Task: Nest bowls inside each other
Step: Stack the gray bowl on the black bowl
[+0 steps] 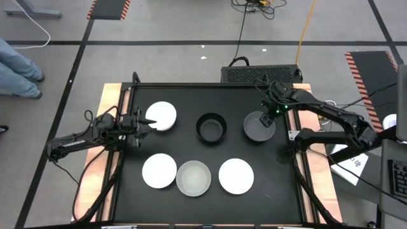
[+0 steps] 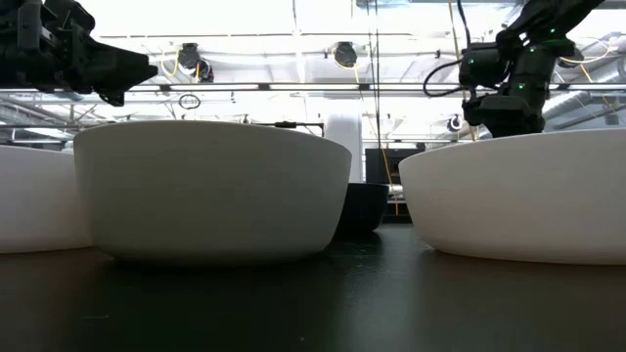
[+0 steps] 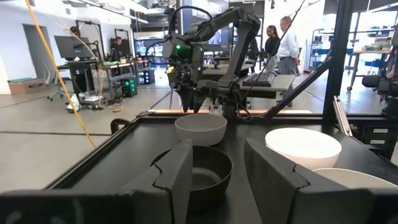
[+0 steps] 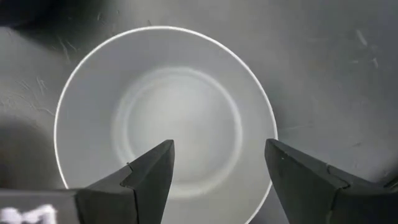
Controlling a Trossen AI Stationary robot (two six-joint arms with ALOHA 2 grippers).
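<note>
Six bowls sit apart, none nested. The right gripper (image 1: pixel 272 114) hangs spread over the dark grey bowl (image 1: pixel 259 126) at the table's (image 1: pixel 191 95) two o'clock; one finger should drop inside its rim, one outside. The left gripper (image 1: pixel 147 123), fingers parted and empty, hovers beside the white bowl (image 1: pixel 161 116) at ten o'clock. The bowls look light, stiff and smooth, so they will likely slip or tip under a one-sided rim pinch.
</note>
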